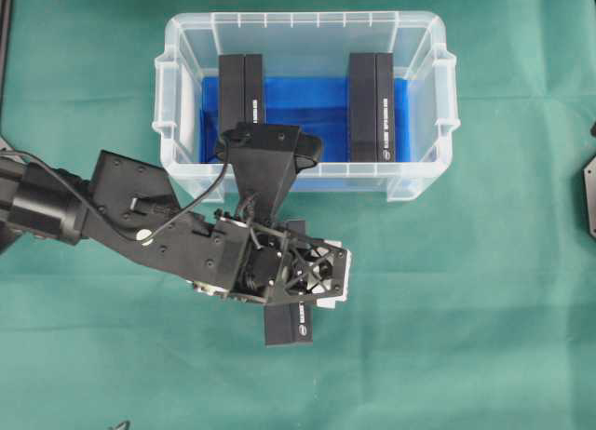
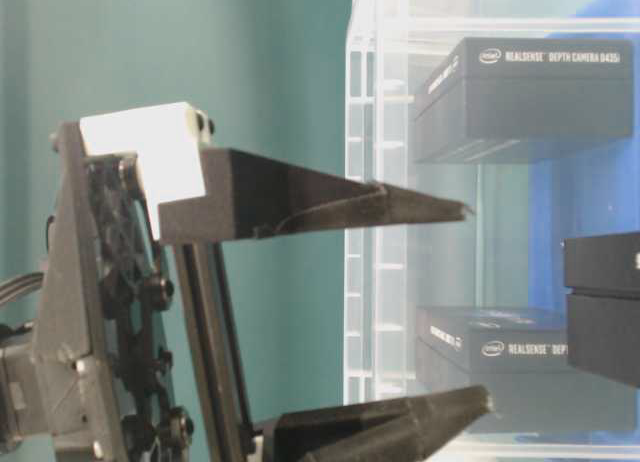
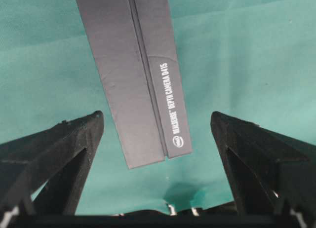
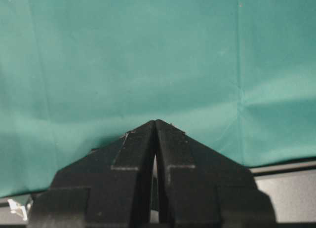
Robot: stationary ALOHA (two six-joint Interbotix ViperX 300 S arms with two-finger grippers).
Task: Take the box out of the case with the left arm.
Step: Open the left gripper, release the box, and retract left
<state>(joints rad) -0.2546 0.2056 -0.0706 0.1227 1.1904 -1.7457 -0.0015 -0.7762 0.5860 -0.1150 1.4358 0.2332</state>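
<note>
A dark grey box (image 1: 291, 325) with white lettering lies flat on the green cloth in front of the case (image 1: 298, 22), a clear bin with a blue floor. My left gripper (image 1: 298, 281) hangs just above that box, pointing down. In the left wrist view its jaws (image 3: 157, 114) stand wide open. The box (image 3: 143, 80) lies on the cloth beyond them, touching neither finger. Two more dark boxes stand inside the case, one at the left (image 1: 242, 100) and one at the right (image 1: 372, 104). My right gripper (image 4: 156, 122) is shut on nothing over bare cloth.
The case's near wall (image 1: 279, 181) sits right behind the left arm's wrist camera mount (image 1: 270, 155). A dark part of the right arm (image 1: 589, 193) shows at the right edge. Green cloth (image 1: 466, 309) covers the table.
</note>
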